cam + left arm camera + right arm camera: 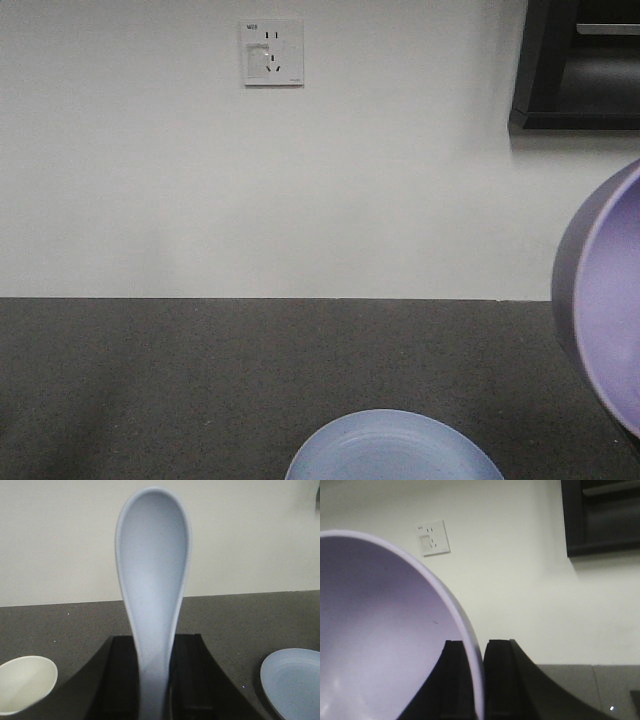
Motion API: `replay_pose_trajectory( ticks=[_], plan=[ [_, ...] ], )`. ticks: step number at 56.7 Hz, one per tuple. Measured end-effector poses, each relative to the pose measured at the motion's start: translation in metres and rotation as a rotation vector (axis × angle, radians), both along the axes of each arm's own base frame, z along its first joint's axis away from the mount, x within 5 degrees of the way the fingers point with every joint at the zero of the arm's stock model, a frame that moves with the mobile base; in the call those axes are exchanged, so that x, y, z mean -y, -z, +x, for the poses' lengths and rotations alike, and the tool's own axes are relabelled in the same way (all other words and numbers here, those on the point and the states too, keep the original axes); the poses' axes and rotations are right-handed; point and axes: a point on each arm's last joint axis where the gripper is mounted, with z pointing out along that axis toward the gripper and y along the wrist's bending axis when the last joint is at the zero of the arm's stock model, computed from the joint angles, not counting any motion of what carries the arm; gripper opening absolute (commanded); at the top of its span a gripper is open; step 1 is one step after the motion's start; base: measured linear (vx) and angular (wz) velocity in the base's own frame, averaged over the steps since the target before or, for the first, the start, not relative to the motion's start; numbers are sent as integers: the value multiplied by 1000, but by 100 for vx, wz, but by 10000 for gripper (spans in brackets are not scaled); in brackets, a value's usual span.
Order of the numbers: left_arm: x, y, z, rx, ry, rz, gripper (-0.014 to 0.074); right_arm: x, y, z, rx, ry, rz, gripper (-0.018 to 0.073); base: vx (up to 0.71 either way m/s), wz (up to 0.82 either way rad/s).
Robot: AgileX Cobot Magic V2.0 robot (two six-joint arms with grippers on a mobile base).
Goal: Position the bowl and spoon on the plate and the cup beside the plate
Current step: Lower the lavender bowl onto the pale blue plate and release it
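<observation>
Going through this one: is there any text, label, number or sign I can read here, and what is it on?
Small dark marking in the top left corner of the wall socket plate: too small and blurred to read.
Tiny mark at its bottom right corner: unreadable.
No print shows on the bowl, spoon, plate or cup.
</observation>
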Motion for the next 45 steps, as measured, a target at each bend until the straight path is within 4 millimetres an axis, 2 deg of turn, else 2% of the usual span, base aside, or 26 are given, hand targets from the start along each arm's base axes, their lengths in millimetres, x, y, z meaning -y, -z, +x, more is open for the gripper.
replay_pose_trajectory(
  ticks=[4, 16, 27, 38, 45],
  plan=[
    [0, 0, 0, 0, 0, 0, -6, 0, 6, 19, -80, -47, 10, -9, 0, 0],
    [1, 0, 0, 1, 9, -19, -6, -14, 31, 95, -441, -231, -93, -9, 0, 0],
    [2, -2, 0, 14, 13, -29, -6, -38, 74, 173, -748, -277, -209, -8, 0, 0],
    [2, -2, 0, 14, 13, -29, -6, -67, 129, 222, -964, -325, -256, -8, 0, 0],
    [2, -2, 0, 14, 13, -29, -6, -79, 156, 237, -1042, -346, -263, -8, 0, 0]
  ],
)
